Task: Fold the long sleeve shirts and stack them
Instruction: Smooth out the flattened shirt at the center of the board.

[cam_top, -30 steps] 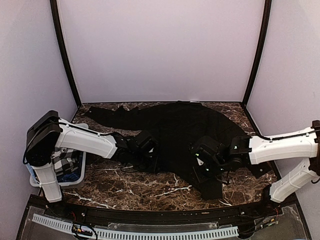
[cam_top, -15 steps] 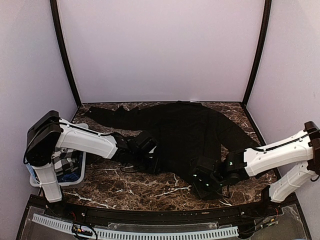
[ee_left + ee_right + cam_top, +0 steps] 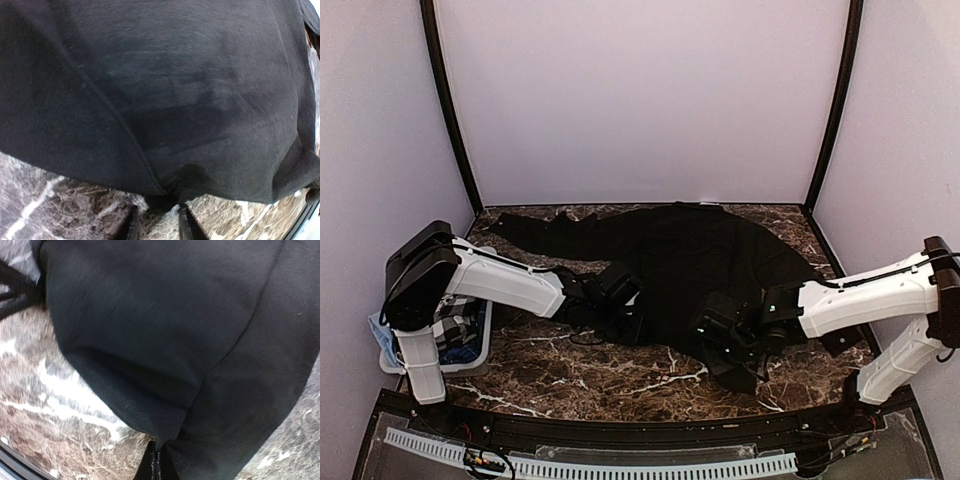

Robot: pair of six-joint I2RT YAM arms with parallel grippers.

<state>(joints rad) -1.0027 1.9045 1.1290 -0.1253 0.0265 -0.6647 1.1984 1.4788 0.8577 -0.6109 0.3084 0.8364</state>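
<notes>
black shirt [image 3: 690,255] spread across centre of frame on marble table [image 3: 570,372]. left gripper [image 3: 158,214] pinches near hem, centre-left. right gripper [image 3: 156,466] clamped tight on hem, lower centre-right.

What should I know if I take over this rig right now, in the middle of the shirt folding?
Right hand: shut on the near edge of the black shirt.
Left hand: at the shirt's near edge further left, cloth bunched between its jaws; grip not certain.
Shirt: spread on the table, one sleeve stretched to the far left.
Basket: beside the left arm, holds more cloth; kind unclear.
Done: shirt laid out. Left: every fold, then stacking.
</notes>
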